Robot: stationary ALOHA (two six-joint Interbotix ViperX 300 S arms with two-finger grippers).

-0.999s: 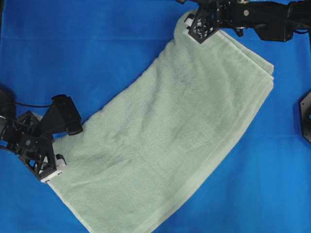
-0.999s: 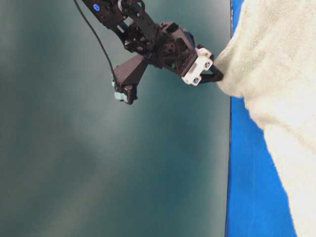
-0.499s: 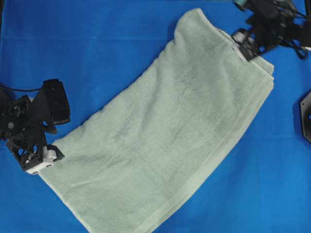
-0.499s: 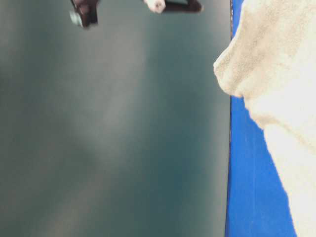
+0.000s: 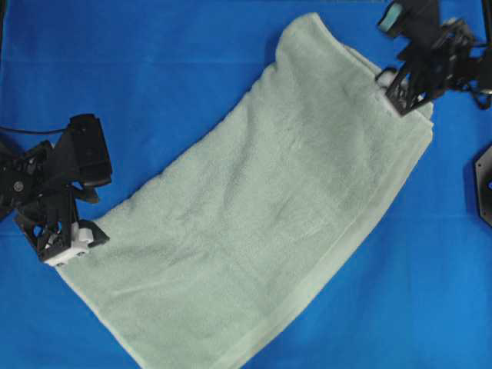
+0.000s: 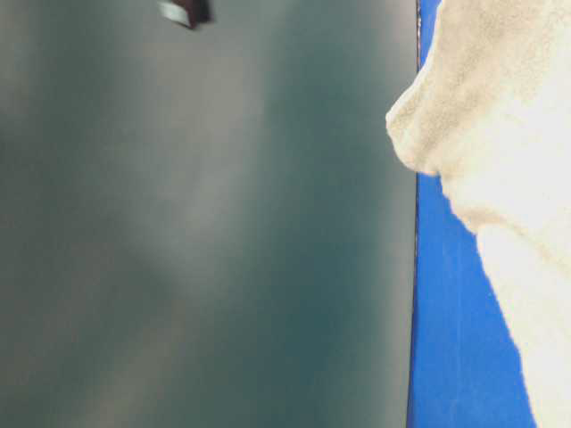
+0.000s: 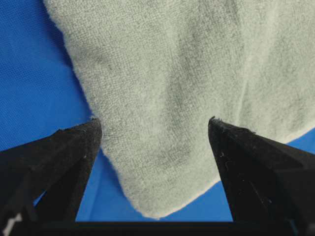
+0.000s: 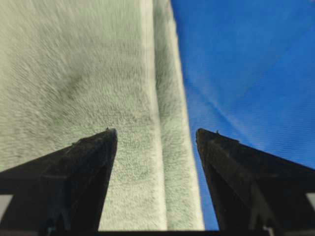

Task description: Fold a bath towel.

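The bath towel (image 5: 261, 207), pale sage green and folded in layers, lies diagonally on the blue surface from lower left to upper right. My left gripper (image 5: 83, 237) stands open at its lower-left corner. In the left wrist view that rounded towel corner (image 7: 162, 98) lies between the spread black fingers (image 7: 74, 152) of the left gripper (image 7: 155, 123), untouched. My right gripper (image 5: 403, 94) is open over the towel's upper-right end. In the right wrist view, the right gripper (image 8: 156, 132) straddles the layered towel edge (image 8: 167, 147). The table-level view shows the towel's (image 6: 500, 134) bulging end.
The blue cloth surface (image 5: 154, 69) covers the table all round the towel. A black fixture (image 5: 484, 184) sits at the right edge. A cable (image 5: 31, 131) trails behind the left arm. In the table-level view a bit of the right arm (image 6: 187, 11) pokes in at the top.
The right gripper left the towel's top corner and moved right and down along its upper-right end. The left gripper backed off the towel's left edge and now sits at the corner.
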